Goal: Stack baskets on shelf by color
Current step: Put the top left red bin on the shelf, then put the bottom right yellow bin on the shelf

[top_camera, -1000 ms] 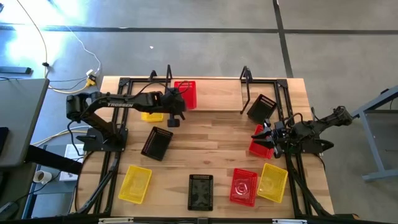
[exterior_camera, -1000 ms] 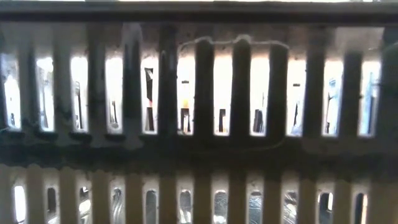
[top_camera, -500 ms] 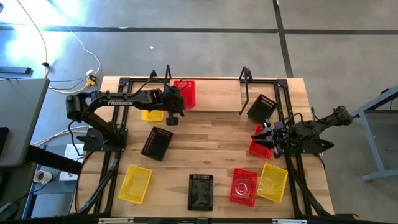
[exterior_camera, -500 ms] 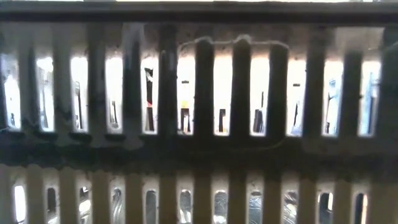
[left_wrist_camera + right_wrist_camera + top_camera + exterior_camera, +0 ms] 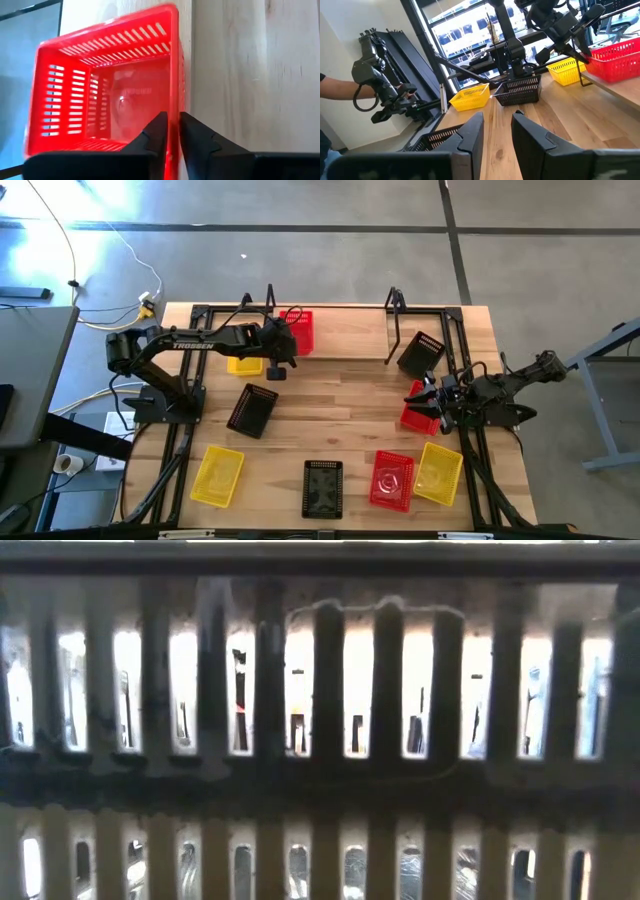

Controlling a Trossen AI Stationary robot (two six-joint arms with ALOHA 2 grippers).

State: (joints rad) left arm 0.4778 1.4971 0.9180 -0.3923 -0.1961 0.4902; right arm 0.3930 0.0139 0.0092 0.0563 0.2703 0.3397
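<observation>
Left pincer (image 5: 170,131) straddling side wall of red plastic mesh basket (image 5: 107,87) on light wooden plank shelf (image 5: 350,330) w/ jaws loosening; prob. light, springy, slick — best pinched at rim.

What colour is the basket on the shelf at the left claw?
Red plastic mesh basket; left wrist view shows it best.

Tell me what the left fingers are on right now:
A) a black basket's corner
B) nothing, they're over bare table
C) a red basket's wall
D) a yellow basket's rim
C: in the left wrist view the left fingers straddle one wall of the red basket, which sits on the shelf at the table's far side in the high view.
</observation>
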